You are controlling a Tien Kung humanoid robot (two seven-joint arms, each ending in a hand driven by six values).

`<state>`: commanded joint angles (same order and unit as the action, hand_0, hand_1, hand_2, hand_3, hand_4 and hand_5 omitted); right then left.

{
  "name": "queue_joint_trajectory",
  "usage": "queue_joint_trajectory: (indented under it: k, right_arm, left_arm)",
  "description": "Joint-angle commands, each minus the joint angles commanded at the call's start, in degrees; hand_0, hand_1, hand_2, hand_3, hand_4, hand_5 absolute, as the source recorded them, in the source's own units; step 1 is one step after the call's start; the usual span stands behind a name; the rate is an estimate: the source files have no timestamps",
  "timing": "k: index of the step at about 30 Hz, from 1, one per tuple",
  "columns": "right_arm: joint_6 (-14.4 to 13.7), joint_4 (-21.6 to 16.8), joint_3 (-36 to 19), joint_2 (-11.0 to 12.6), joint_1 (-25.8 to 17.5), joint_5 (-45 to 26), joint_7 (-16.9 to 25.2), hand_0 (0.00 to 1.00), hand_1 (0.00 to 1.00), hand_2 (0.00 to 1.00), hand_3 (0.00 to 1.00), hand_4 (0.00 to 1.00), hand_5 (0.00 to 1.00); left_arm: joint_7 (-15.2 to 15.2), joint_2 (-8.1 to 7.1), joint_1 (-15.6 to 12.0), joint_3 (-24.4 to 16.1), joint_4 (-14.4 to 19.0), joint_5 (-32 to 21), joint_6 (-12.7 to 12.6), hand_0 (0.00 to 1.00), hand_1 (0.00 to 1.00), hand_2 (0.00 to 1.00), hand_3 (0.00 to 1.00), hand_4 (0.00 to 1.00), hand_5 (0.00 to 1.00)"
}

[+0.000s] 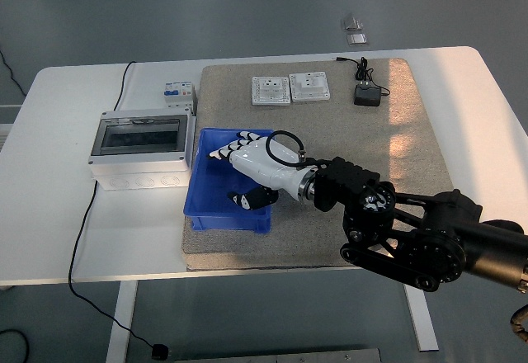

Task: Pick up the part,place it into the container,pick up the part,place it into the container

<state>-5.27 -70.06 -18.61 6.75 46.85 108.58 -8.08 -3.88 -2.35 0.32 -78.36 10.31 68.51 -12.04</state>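
Note:
My right hand, white with black joints, reaches in from the lower right and hangs over the blue container on the grey mat. Its fingers are stretched out and spread toward the container's left wall, so the hand is open. A small black shape lies under the palm inside the container; I cannot tell whether it is the black part or the thumb. Two white socket plates and a black adapter lie at the mat's far side. The left arm is out of view.
A grey distribution box with a clear lid stands just left of the container. A small circuit breaker stands behind it. The grey mat covers the table's middle. A black cable runs off the table's front left edge.

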Motion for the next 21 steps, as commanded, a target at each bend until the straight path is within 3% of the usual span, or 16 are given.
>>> queue_joint_trajectory:
  k: [3, 7, 9, 10, 15, 16, 21]
  right_arm:
    - [-3.46, -0.03, -2.39, 0.68, -1.7, -3.18, 1.55, 0.998, 0.945, 0.904, 0.904, 0.609, 0.257]
    - [-8.34, -0.41, -7.42, 1.78, -4.27, -4.5, -1.56, 0.998, 0.95, 0.91, 0.906, 0.616, 0.246]
    - [-6.99, -0.29, -9.97, 2.37, -4.82, -3.96, -4.21, 0.998, 0.95, 0.91, 0.906, 0.616, 0.246]
    - [-6.08, -0.14, -10.94, 2.55, -4.96, -3.91, -5.41, 0.969, 0.886, 0.909, 0.908, 0.625, 0.231]
    - [-0.92, 1.23, -12.51, 2.61, -5.57, -4.36, -11.29, 0.969, 0.886, 0.909, 0.908, 0.625, 0.231]
    - [0.01, 1.4, -12.39, 2.57, -5.61, -4.45, -12.17, 0.964, 0.9, 0.998, 0.998, 0.784, 0.221]
    - [4.92, 2.12, -11.35, 2.39, -5.75, -5.78, -15.74, 0.964, 0.9, 0.998, 0.998, 0.784, 0.221]
  left_arm:
    - [0.03, -0.05, -0.02, -0.1, 0.0, 0.16, -0.02, 0.707, 0.678, 0.621, 0.736, 0.84, 0.998]
    - [0.13, 0.01, -0.19, 0.0, 0.0, -0.24, -0.15, 0.707, 0.678, 0.619, 0.735, 0.84, 0.998]
    - [0.15, -0.02, -0.19, -0.17, 0.0, 0.05, -0.15, 0.707, 0.678, 0.619, 0.735, 0.84, 0.998]
    - [0.14, -0.02, -0.19, -0.22, 0.0, 0.15, -0.15, 0.707, 0.678, 0.616, 0.735, 0.84, 0.998]
    - [0.16, 0.02, -0.17, -0.34, 0.0, 0.37, -0.15, 0.707, 0.678, 0.616, 0.735, 0.84, 0.998]
    - [0.16, 0.02, -0.16, -0.34, 0.0, 0.39, -0.16, 0.707, 0.678, 0.615, 0.733, 0.84, 0.998]
    - [0.19, 0.0, -0.11, -0.34, 0.0, 0.35, -0.18, 0.707, 0.678, 0.615, 0.733, 0.84, 0.998]
